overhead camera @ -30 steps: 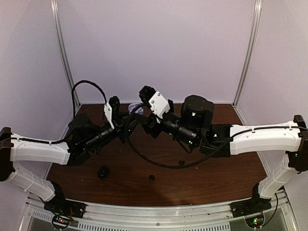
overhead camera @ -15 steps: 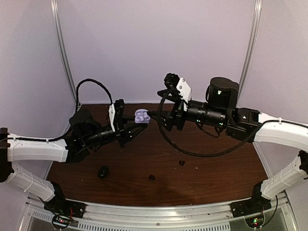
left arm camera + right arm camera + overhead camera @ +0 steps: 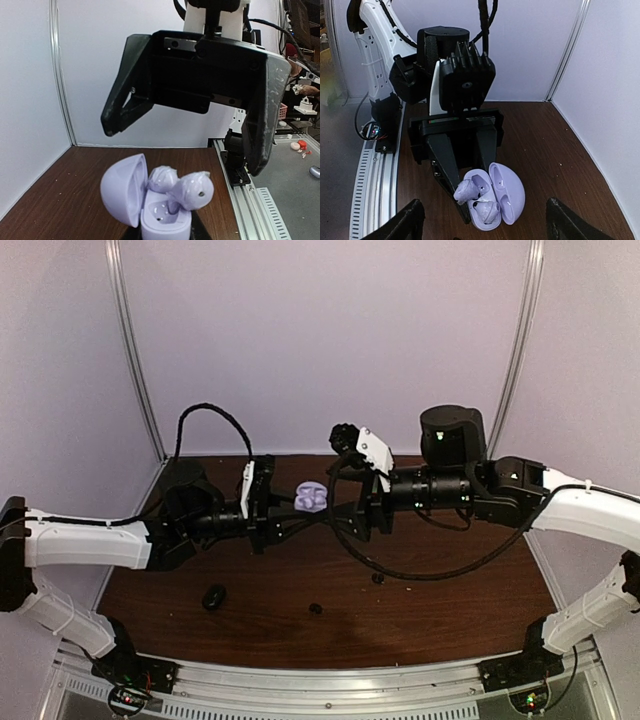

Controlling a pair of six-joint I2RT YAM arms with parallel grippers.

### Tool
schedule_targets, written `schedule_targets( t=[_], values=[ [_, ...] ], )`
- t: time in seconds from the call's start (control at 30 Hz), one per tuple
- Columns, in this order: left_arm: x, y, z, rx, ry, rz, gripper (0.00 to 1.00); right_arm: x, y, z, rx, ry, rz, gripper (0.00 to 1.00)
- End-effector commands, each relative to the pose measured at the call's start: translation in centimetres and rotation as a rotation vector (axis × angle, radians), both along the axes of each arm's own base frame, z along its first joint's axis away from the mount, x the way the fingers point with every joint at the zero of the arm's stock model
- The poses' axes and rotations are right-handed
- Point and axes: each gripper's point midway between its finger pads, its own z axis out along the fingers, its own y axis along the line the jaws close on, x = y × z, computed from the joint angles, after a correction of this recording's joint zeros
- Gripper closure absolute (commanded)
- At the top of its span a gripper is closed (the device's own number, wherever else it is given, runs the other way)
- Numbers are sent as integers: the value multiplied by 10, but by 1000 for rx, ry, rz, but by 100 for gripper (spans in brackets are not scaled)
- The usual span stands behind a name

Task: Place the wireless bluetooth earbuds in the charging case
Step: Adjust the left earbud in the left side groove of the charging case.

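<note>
**Entry: open case held up, buds not yet seated**

- Item: charging case (image 3: 162,227), lavender, lid swung open to the left in the left wrist view. It is raised above the counter (image 3: 60,200) at mid-scene.
- Item: wireless bluetooth earbuds (image 3: 195,189), two, lavender. They rest on the case's wells and appear to stand proud of them rather than sunk home.
- Left claw (image 3: 300,508): clenched on the base of the case, holding it out toward the right arm.
- Right claw (image 3: 182,145): released, jaws spread wide, facing the case from just beyond it and touching nothing.
- Also on the near counter: a dark lump (image 3: 214,597) and two dark specks (image 3: 316,608), too small to identify.
- Step in hand, as judged: seating the buds.
- Next move, as judged: a light, centred press on each bud while the left claw keeps the case steady. A skewed push could tip a bud out.
- Change over the last half second: the case has travelled right and slightly nearer. The right claw has dropped from a higher position to level with the case.
</note>
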Motion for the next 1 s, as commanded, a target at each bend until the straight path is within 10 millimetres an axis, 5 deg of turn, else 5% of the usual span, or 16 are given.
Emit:
schedule_targets(
  t=[0.0,0.97],
  values=[
    [-3,-3,17,-39,-46,-39,100,4,1,2,-2,9,-22,17],
    [1,-9,9,-2,-74,3,100,36,14,-11,4,44,-156,21]
  ],
)
